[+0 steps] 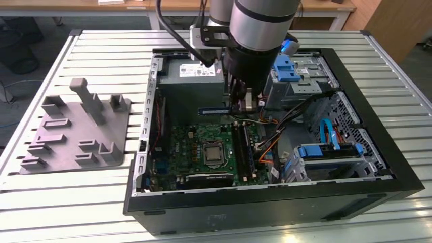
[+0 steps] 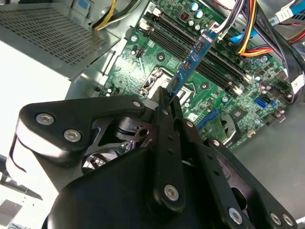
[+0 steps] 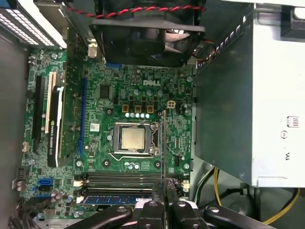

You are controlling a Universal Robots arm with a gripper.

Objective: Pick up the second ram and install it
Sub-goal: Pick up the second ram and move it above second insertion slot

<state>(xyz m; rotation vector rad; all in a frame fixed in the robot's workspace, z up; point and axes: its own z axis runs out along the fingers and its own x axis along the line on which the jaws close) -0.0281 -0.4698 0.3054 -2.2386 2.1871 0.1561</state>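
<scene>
Right now the pincer (image 1: 238, 108) (image 2: 169, 97) (image 3: 164, 190) is gripping the second ram (image 1: 214, 110) (image 2: 191, 61) (image 3: 163, 143) by one end, its fingers (image 2: 177, 112) closed tight against the stick's two flat faces. The stick is hanging in the air inside the open computer case (image 1: 270, 202), clear of the motherboard (image 1: 189, 147) (image 2: 157, 57) (image 3: 105, 109).

The processor (image 1: 214, 154) (image 3: 133, 138) is sitting in the middle of that board. In the exterior view the stick is floating between the processor and the grey power supply box (image 1: 192, 81), with its pale label facing the camera. In the first wrist view it is showing edge-on as a thin line running just beside the processor, on the power supply side.

The long black memory slots (image 1: 244, 147) (image 2: 200, 62) (image 3: 124, 179) are lying near the processor, to the exterior view's right of it, and the stick is not touching them. A blue-labelled module (image 3: 112, 198) is sitting in one of them. A black fan (image 3: 143, 33) is standing at the board's edge, on the far side of the processor from the slots.

The case is resting on a slatted worktop (image 1: 101, 45), and a grey moulded tray (image 1: 74, 131) is lying well apart from the processor, outside the case on the exterior view's left.
</scene>
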